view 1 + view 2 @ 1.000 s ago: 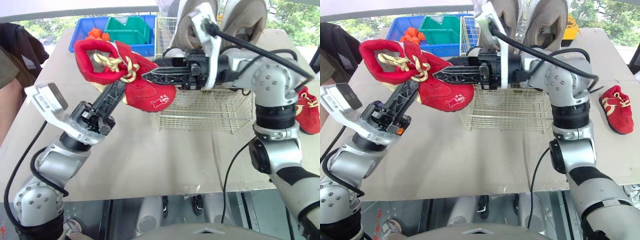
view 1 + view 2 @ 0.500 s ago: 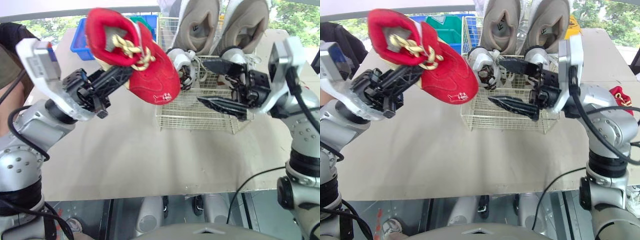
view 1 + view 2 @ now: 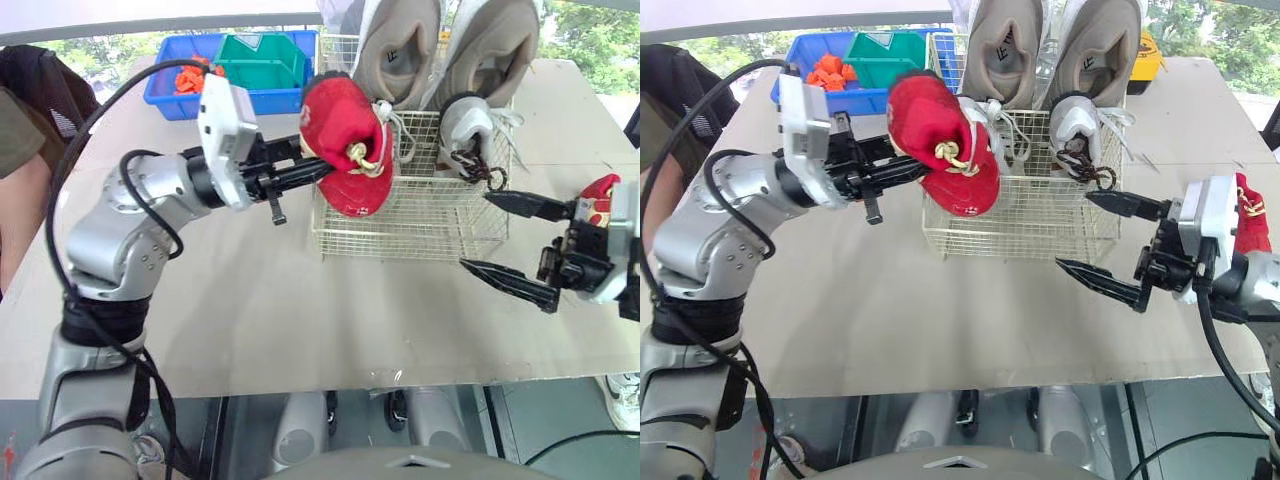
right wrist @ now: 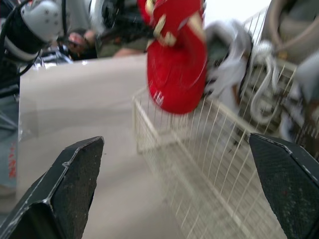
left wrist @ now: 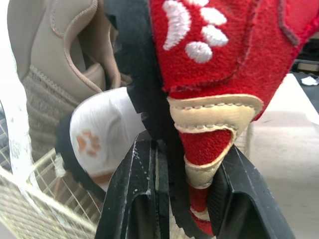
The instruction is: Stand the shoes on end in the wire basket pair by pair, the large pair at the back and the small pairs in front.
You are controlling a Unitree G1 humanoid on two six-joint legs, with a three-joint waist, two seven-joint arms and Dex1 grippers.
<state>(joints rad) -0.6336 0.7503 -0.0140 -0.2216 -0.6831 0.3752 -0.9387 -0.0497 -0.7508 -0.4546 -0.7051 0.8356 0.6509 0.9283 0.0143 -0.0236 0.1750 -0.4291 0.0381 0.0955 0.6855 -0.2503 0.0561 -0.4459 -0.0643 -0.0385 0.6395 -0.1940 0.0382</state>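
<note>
One pale table (image 3: 300, 320), and at its 12 o'clock a wire basket (image 3: 420, 225). On end along the basket's back: the large beige pair (image 3: 400, 50). Upright in front of them: a small white pair (image 3: 465, 125). Hanging over the basket's 9 o'clock front corner: a red shoe (image 3: 345, 150), clamped at the middle between the fingers of the left gripper (image 3: 312, 168). Out at 3 o'clock, well above the table: the right gripper (image 3: 478, 232), spread wide and holding nothing. Just beside it, partly hidden: what looks like the matching red shoe (image 3: 1250, 215).

Step in hand, by this evidence: standing the first red shoe in the front row. Next call: lower it straight down in front of the white pair without tipping them, let go, then send the free gripper for the mate.
</note>
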